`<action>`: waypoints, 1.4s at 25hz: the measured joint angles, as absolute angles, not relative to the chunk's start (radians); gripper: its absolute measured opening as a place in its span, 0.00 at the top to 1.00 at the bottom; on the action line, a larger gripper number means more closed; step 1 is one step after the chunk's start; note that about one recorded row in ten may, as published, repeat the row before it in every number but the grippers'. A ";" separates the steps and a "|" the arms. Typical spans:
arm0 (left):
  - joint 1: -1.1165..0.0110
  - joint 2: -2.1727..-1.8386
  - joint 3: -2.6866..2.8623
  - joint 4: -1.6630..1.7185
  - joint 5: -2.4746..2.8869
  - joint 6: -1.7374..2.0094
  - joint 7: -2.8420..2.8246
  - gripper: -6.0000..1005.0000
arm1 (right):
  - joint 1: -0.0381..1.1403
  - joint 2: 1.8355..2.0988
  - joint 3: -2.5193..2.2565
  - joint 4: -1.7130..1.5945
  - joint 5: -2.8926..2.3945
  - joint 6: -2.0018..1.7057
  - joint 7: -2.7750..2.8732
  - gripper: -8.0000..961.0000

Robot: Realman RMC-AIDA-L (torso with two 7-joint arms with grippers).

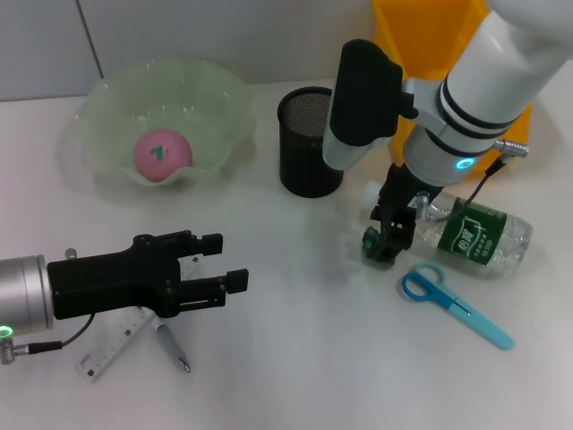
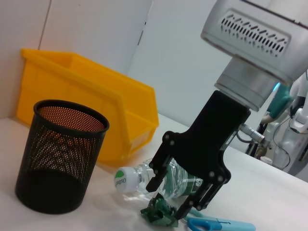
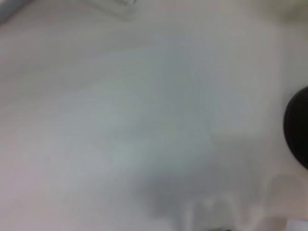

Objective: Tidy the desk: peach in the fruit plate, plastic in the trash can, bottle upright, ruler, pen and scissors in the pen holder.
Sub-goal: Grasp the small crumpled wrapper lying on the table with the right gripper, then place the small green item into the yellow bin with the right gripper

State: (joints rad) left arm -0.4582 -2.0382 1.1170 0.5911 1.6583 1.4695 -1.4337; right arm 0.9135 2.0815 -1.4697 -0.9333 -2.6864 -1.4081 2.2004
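The peach (image 1: 162,154) lies in the pale green fruit plate (image 1: 210,98) at the back left. A crumpled green plastic (image 1: 370,240) (image 2: 158,214) lies on the desk (image 1: 295,358) beside the cap end of the bottle (image 1: 470,236) (image 2: 139,174), which lies on its side. My right gripper (image 1: 387,244) (image 2: 167,201) points down at the plastic, its fingers apart and straddling it. Blue scissors (image 1: 452,305) (image 2: 219,224) lie in front of the bottle. The black mesh pen holder (image 1: 311,141) (image 2: 57,154) stands upright. My left gripper (image 1: 215,267) hovers open above the ruler (image 1: 112,345) and pen (image 1: 172,345).
The yellow trash can (image 1: 430,40) (image 2: 91,96) stands behind the pen holder at the back right. The right wrist view shows only blurred white desk with a dark shape (image 3: 299,127) at one edge.
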 joint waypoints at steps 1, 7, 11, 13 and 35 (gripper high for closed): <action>-0.458 -2.038 1.117 0.592 1.658 1.469 -1.434 0.25 | 0.915 2.082 -1.473 -0.925 -2.686 -1.400 2.199 0.40; -0.454 -2.041 1.117 0.593 1.658 1.469 -1.435 0.25 | 0.920 2.084 -1.508 -0.885 -2.684 -1.356 2.187 0.40; -0.453 -2.042 1.117 0.592 1.657 1.470 -1.433 0.25 | 0.922 2.085 -1.526 -0.869 -2.683 -1.342 2.187 0.41; -0.453 -2.043 1.117 0.592 1.656 1.470 -1.433 0.25 | 0.924 2.086 -1.538 -0.862 -2.683 -1.337 2.188 0.42; -0.451 -2.041 1.117 0.594 1.651 1.470 -1.432 0.25 | 0.922 2.086 -1.557 -0.920 -2.680 -1.351 2.192 0.61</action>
State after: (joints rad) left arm -0.4509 -2.0405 1.1167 0.5937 1.6506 1.4695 -1.4324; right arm 0.9219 2.0861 -1.5571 -0.9198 -2.6797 -1.3507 2.1915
